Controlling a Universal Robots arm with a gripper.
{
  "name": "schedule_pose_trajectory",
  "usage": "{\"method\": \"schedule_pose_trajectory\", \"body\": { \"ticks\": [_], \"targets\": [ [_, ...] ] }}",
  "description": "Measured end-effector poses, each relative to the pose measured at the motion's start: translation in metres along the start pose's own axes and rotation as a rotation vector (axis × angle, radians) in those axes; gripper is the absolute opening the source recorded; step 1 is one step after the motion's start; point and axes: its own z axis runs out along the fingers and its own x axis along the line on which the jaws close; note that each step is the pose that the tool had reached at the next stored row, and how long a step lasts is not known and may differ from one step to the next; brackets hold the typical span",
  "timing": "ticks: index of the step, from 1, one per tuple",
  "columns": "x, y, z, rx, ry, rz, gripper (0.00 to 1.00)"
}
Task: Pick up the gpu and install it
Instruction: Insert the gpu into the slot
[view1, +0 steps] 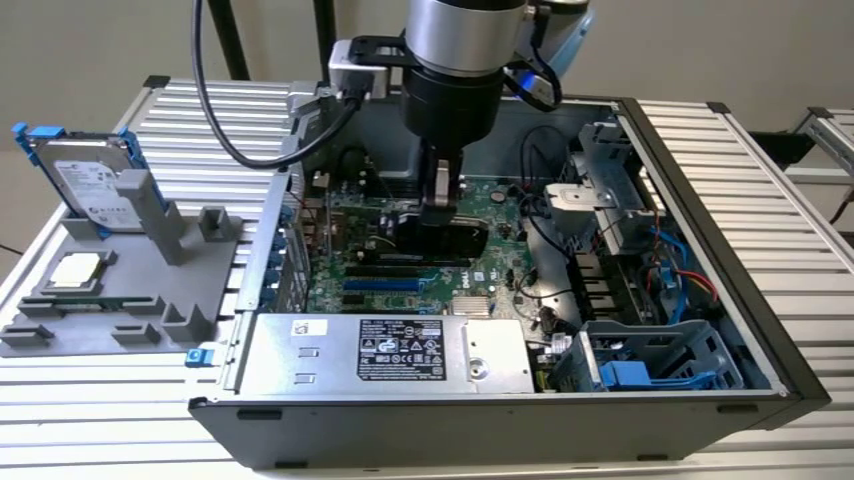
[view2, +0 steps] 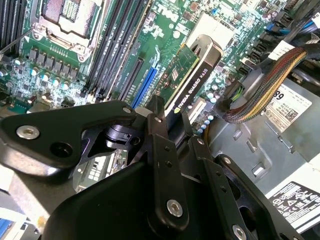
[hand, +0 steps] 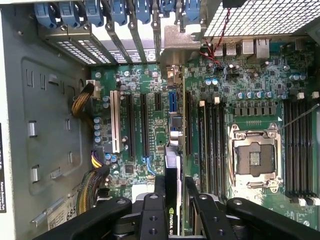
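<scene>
My gripper (view1: 441, 212) hangs inside the open computer case (view1: 747, 330), shut on the gpu (view1: 449, 240). In the exterior view the gpu is a dark block standing on edge just above the large green motherboard (view1: 400, 275). In the second wrist view the gpu (view2: 192, 75) runs out from between the black fingers (view2: 159, 135), showing its black cooler edge and green board, over the expansion slots beside a blue slot (view2: 146, 82). In the first wrist view the gpu's thin edge (hand: 171, 165) is clamped in the gripper (hand: 175, 202), in line with the blue slot (hand: 172, 100). Whether its connector touches a slot is hidden.
A silver power supply (view1: 387, 350) fills the case's near side, with a drive cage (view1: 654, 360) at the exterior view's right. Bundled cables (view2: 260, 95) lie near the card. The CPU socket (hand: 252, 157) is open. A hard drive with blue rails (view1: 87, 185) stands on a grey fixture outside the case.
</scene>
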Motion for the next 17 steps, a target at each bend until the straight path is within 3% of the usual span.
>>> {"method": "schedule_pose_trajectory", "body": {
  "ticks": [11,17],
  "targets": [
    [0.0002,0.0012,0.0016,0.0,-0.0003,0.0,0.0],
    [0.0004,0.005,0.0066,0.0038,-0.0002,0.0,0.0]
  ]
}}
